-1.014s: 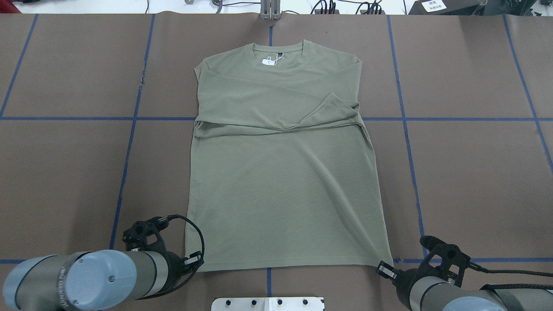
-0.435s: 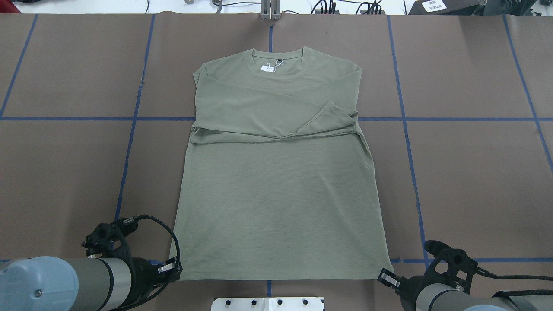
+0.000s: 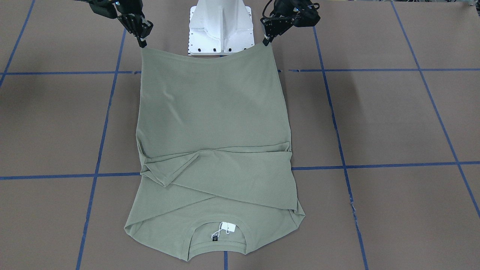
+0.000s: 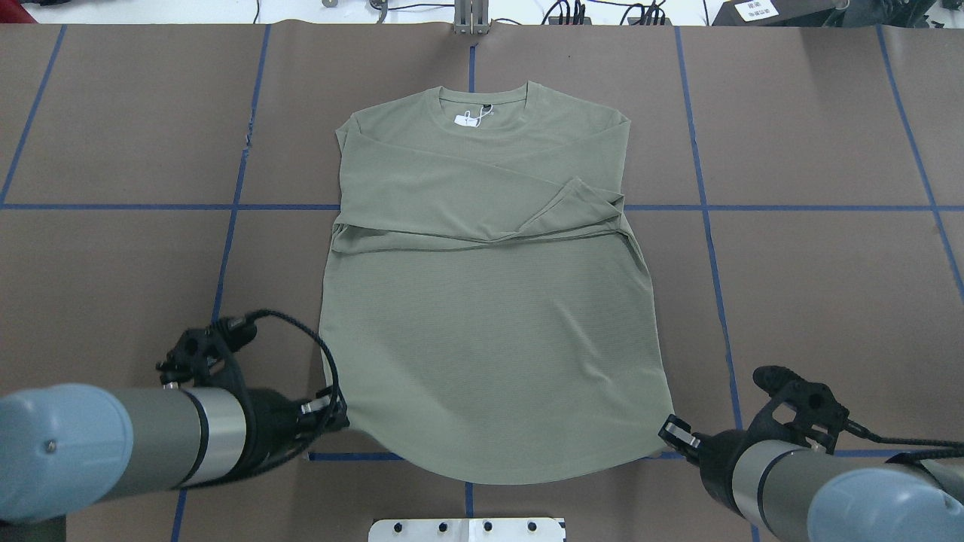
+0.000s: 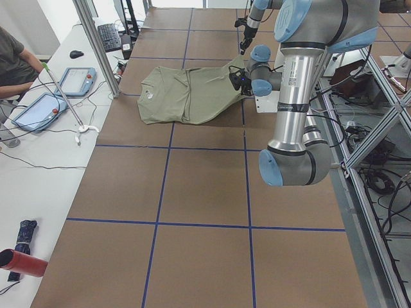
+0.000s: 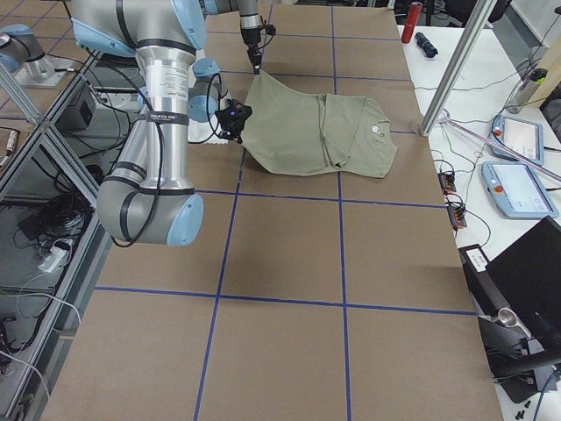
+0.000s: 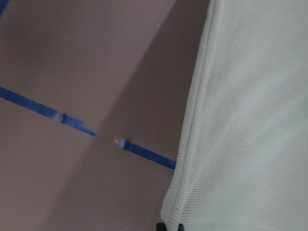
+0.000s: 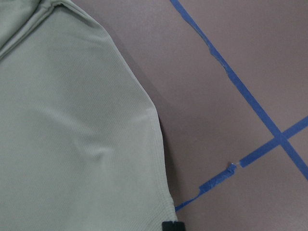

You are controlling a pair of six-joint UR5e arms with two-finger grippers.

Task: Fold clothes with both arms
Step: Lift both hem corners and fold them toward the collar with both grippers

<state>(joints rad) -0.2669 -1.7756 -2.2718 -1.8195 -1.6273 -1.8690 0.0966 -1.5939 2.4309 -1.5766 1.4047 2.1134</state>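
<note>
The clothes, one sage-green long-sleeved shirt (image 4: 489,316), lie face up with the collar and white tag (image 4: 468,118) at the far side and both sleeves folded across the chest. My left gripper (image 4: 335,418) is shut on the near left hem corner. My right gripper (image 4: 670,433) is shut on the near right hem corner. Both corners are off the table, and the hem sags in a curve between them. In the front-facing view the shirt (image 3: 213,112) hangs from the left gripper (image 3: 267,40) and right gripper (image 3: 142,42). Wrist views show cloth edge (image 7: 250,120) (image 8: 72,134).
The white pedestal base (image 4: 467,529) sits just behind the hem. Blue tape lines (image 4: 226,248) grid the brown table. A side bench holds control tablets (image 5: 80,80) with a seated person (image 5: 13,58) beside it. An aluminium post (image 5: 96,45) stands at the table's far edge.
Both grippers first pulled the hem toward the robot, then rose and moved forward with the corners. The hem, straight before, now droops in the middle.
</note>
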